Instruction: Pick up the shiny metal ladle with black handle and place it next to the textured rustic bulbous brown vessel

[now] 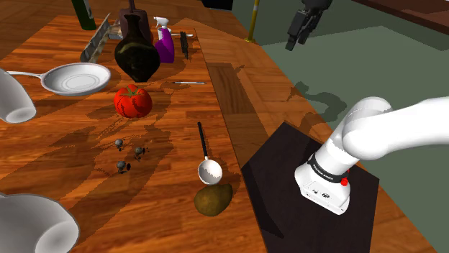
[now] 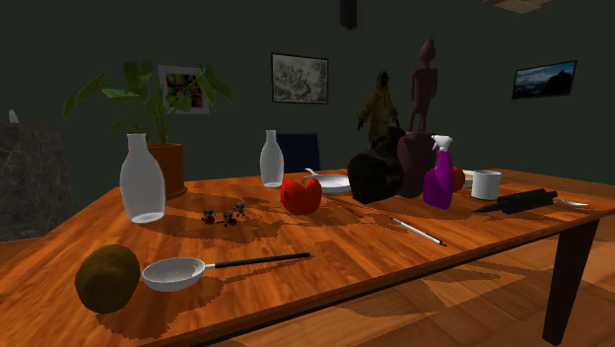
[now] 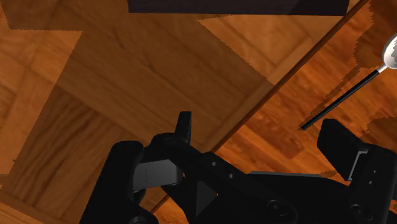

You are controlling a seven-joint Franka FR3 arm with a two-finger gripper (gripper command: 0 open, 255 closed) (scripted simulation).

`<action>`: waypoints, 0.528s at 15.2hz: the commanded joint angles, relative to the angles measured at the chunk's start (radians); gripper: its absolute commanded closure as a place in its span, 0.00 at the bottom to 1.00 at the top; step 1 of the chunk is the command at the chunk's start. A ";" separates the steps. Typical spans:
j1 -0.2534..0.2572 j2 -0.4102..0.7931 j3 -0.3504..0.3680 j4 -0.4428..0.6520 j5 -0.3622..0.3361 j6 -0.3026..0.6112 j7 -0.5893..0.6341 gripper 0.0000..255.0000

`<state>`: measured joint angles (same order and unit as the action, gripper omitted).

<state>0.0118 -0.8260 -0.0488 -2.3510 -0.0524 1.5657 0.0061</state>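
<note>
- Wooden plank counter (image 1: 173,122): warm brown grain, smooth with a soft sheen.
- Long ladle (image 1: 205,152): shiny metal bowl, matt black handle.
- Dark brown bulbous vessel (image 1: 137,56): glossy highlights.
- Round pan (image 1: 75,77): pale polished metal.
- Tall clear bottle (image 2: 142,182): glass, see-through.
- Brown oval lump (image 1: 213,199): dull, rough skin.

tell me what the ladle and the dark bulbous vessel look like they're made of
Ladle: the bowl looks like polished metal, pale silver with bright highlights. The thin handle is matte black, plastic or coated metal, hard to tell which. Vessel: very dark brown and glossy, with light reflections on its belly, so probably glazed ceramic, though the look leaves that open.
</note>
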 commanded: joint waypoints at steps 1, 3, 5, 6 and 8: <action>0.000 0.000 0.000 0.000 0.000 0.000 0.000 0.00; -0.001 -0.026 0.035 -0.067 0.028 0.047 0.064 0.00; 0.001 -0.045 0.071 -0.130 0.057 0.096 0.127 0.00; 0.002 -0.052 0.091 -0.159 0.073 0.121 0.159 0.00; 0.007 -0.061 0.131 -0.213 0.106 0.174 0.223 0.00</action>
<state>0.0148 -0.8739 0.0571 -2.5267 0.0326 1.7099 0.1889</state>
